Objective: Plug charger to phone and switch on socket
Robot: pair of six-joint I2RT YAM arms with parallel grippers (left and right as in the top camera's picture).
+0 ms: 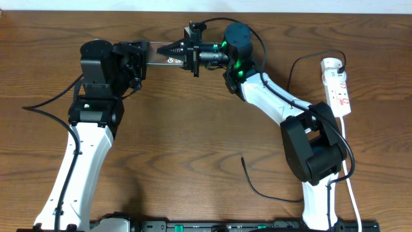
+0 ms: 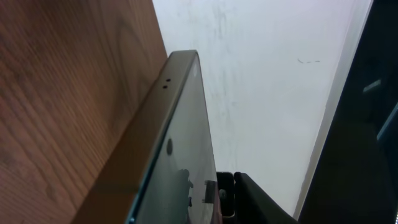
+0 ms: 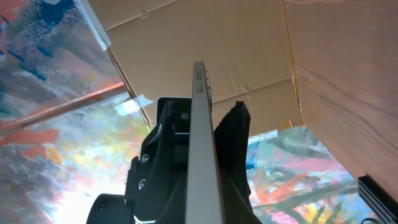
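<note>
Above the counter [image 1: 193,129], well apart from the socket [image 1: 337,84], the phone [image 1: 159,55] hangs between both arms. Right jaws are clamped on it; left jaws I cannot tell. It looks stiff, glossy, slippery and breakable, so grip the flat faces.

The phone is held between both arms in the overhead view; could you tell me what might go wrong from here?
The phone seems lifted roughly flat, pinched by the right gripper; if the left gripper grips poorly, a handover could drop it. The charger lies loose near the base of the right arm, which might snag it.
</note>
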